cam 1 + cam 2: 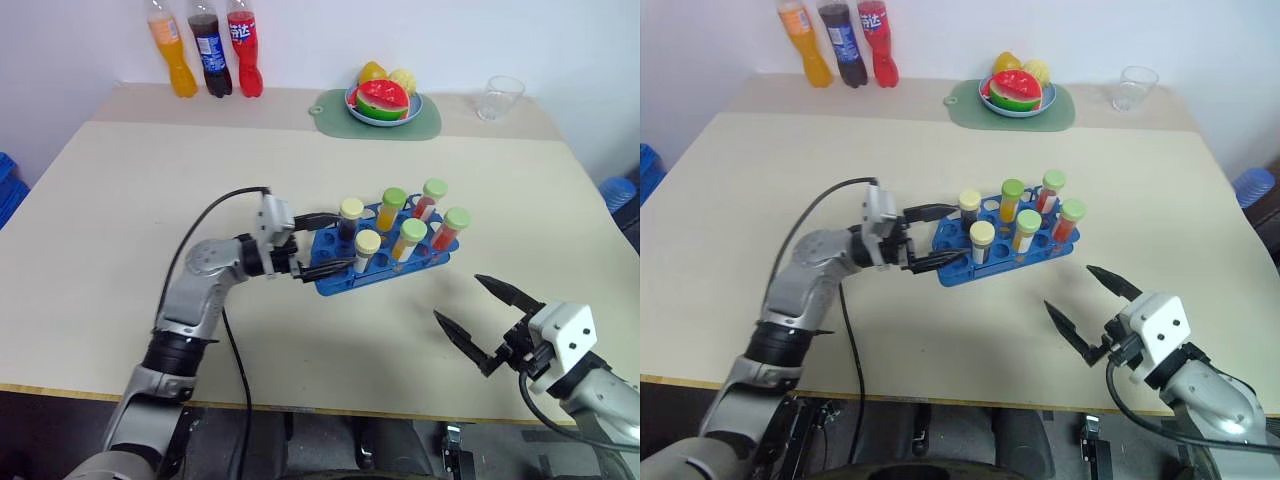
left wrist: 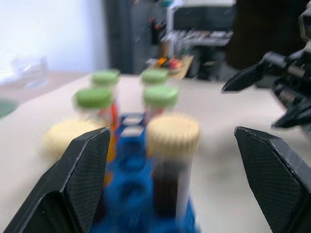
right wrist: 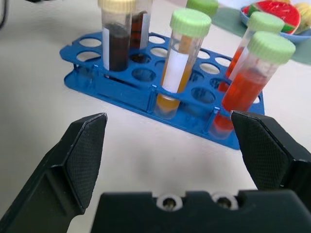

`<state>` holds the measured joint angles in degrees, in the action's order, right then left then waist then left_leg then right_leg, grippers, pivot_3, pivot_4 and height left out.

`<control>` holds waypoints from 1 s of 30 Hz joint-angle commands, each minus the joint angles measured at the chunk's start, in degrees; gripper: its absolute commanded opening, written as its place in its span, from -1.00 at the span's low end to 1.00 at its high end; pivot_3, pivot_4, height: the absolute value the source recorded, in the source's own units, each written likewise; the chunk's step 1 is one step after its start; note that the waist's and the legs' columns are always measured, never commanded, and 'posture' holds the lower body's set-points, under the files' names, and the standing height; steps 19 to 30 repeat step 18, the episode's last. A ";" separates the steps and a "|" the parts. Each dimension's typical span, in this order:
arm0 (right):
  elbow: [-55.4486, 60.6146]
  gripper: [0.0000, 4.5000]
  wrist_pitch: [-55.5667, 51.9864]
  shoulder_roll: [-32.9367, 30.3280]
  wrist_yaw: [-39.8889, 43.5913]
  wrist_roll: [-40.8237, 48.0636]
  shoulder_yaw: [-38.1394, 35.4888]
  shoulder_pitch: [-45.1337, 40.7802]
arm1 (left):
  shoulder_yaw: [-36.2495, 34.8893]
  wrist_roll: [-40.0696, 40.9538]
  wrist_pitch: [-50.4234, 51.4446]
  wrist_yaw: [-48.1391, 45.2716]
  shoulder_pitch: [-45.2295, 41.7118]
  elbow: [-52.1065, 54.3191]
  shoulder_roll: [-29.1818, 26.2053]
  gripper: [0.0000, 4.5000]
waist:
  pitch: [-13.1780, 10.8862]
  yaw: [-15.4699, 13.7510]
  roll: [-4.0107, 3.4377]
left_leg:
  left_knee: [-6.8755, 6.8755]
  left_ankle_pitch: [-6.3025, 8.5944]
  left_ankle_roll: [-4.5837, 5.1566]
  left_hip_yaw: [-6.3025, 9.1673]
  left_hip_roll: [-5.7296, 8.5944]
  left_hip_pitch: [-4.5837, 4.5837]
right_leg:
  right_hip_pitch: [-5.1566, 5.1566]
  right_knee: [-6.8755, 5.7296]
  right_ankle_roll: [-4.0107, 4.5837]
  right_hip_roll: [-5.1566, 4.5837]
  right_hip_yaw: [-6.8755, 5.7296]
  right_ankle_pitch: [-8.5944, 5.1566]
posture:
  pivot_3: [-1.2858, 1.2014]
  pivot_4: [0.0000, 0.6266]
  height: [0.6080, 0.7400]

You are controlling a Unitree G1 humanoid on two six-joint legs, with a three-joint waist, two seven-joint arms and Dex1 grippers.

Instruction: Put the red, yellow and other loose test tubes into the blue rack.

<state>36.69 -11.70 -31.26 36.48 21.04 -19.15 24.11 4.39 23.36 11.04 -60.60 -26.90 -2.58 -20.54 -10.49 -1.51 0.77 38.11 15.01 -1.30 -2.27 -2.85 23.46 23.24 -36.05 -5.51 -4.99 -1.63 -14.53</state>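
The blue rack lies on the table's middle, and several capped test tubes stand upright in it. Two have cream caps: a dark one and another in front of it. Green caps top two yellow tubes and two red ones. My left gripper is open at the rack's left end, its fingers either side of that end, holding nothing. In the left wrist view the dark tube stands ahead between the fingers. My right gripper hangs open near the front edge, right of the rack.
Three drink bottles stand at the back left. A plate of fruit on a green mat and a clear cup sit at the back right. A black cable loops from my left wrist.
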 commanded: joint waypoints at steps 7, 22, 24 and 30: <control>-6.98 1.00 0.77 -0.36 0.43 2.06 -3.30 -3.83 | -11.36 -0.17 0.68 6.04 8.58 4.36 -10.55 0.86 | 0.00 0.02 -0.01 | -0.03 0.00 0.00 -0.02 0.00 0.01 | 0.00 0.00 -0.02 -0.01 -0.01 0.00 | 0.03 -0.52 1.00; -15.71 1.00 1.93 -2.78 4.11 3.97 -8.18 -6.07 | -17.98 2.91 6.19 9.81 23.78 14.82 -15.84 0.86 | -0.01 0.78 -0.02 | -0.05 0.01 -0.01 -0.08 -0.05 -0.02 | 0.02 -0.01 0.00 -0.04 0.00 -0.01 | 0.03 -0.52 1.00; -15.71 1.00 1.93 -2.78 4.11 3.97 -8.18 -6.07 | -17.98 2.91 6.19 9.81 23.78 14.82 -15.84 0.86 | -0.01 0.78 -0.02 | -0.05 0.01 -0.01 -0.08 -0.05 -0.02 | 0.02 -0.01 0.00 -0.04 0.00 -0.01 | 0.03 -0.52 1.00; -15.71 1.00 1.93 -2.78 4.11 3.97 -8.18 -6.07 | -17.98 2.91 6.19 9.81 23.78 14.82 -15.84 0.86 | -0.01 0.78 -0.02 | -0.05 0.01 -0.01 -0.08 -0.05 -0.02 | 0.02 -0.01 0.00 -0.04 0.00 -0.01 | 0.03 -0.52 1.00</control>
